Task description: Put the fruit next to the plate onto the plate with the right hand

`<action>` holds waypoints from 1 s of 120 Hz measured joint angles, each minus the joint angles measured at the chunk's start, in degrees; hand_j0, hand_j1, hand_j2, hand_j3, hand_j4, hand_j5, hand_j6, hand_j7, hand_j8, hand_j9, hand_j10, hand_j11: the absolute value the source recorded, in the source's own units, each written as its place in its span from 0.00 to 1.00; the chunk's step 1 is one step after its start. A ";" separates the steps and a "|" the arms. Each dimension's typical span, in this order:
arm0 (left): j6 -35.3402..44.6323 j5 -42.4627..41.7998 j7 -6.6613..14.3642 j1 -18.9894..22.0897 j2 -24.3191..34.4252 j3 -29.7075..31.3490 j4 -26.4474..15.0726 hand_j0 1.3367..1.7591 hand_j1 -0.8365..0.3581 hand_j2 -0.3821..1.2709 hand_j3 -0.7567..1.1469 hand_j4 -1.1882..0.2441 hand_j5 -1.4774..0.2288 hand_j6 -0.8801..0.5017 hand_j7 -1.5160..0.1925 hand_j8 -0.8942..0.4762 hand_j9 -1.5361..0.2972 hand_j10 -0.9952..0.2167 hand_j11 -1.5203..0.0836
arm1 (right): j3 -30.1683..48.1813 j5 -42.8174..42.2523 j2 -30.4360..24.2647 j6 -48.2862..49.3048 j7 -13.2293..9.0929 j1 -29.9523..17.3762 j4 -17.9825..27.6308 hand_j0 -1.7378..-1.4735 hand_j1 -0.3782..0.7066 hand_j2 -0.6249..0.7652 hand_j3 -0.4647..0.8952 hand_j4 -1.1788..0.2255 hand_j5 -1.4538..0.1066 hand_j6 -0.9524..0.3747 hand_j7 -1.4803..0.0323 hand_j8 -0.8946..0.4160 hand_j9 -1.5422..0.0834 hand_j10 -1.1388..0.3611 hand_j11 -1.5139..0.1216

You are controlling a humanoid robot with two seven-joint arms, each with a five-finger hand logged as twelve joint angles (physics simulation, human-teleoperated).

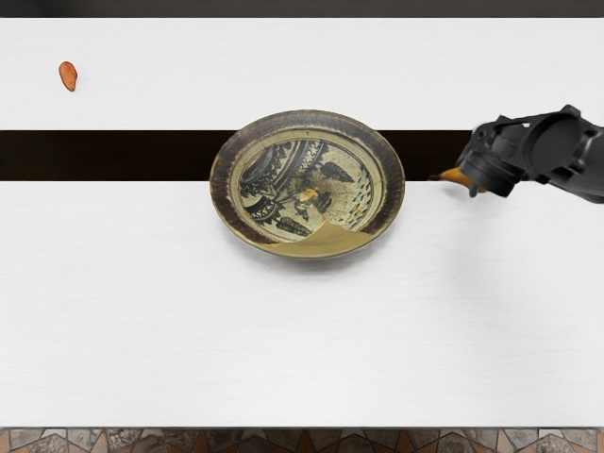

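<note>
— Plate first: what is it like?
— A round, shallow, ceramic-looking plate (pixel 223 184) in the middle of the frame. It has a raised dark brown rim and an ochre well covered in black brushwork. A plain ochre wedge breaks the pattern at its lower edge. A small orange spot sits near the centre, and I cannot tell what it is.
— What does it stand on?
— A white surface (pixel 283 330) with a faint streaky grain. A flat dark band (pixel 104 156) runs straight across the frame, and the plate overlaps it.
— Where is the fruit?
— Right of the plate and apart from it, at the lower edge of the dark band. Only a small pointed orange tip of the fruit (pixel 455 176) shows. The rest is hidden under the right robot hand (pixel 495 162).
— And the state of that hand?
— It is matte black and blocky, with a round disc-like housing on the arm behind it, which comes in from the right edge. It sits right over the fruit. Whether it grips the fruit or only covers it, I cannot tell.
— Anything else?
— A small reddish-orange teardrop-shaped piece (pixel 68 75) lies in the upper left, well apart from the plate. A strip of mottled stone tiles (pixel 302 441) lines the bottom edge.
</note>
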 joint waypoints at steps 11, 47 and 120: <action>0.00 0.00 0.00 0.00 0.00 -0.03 0.00 0.76 0.99 0.23 0.40 0.83 0.87 0.64 0.89 0.65 0.84 0.82 0.95 | -0.09 0.54 -1.13 0.00 0.01 1.75 2.13 0.30 0.62 0.66 0.34 0.37 0.36 0.33 0.40 0.34 0.40 0.38 0.37; 0.00 0.00 0.00 0.26 0.00 -0.05 0.00 0.76 0.99 0.23 0.40 0.83 0.87 0.64 0.89 0.65 0.84 0.82 0.95 | -0.32 2.56 -3.08 0.05 0.02 7.99 7.22 0.30 0.62 0.66 0.34 0.37 0.36 0.33 0.40 0.34 0.40 0.38 0.37; 0.00 0.00 0.00 0.53 0.00 -0.06 0.00 0.76 0.99 0.23 0.40 0.83 0.87 0.64 0.89 0.65 0.84 0.82 0.95 | 0.22 7.70 -2.19 -0.99 0.01 16.52 14.66 0.30 0.62 0.66 0.34 0.36 0.35 0.34 0.39 0.35 0.38 0.38 0.36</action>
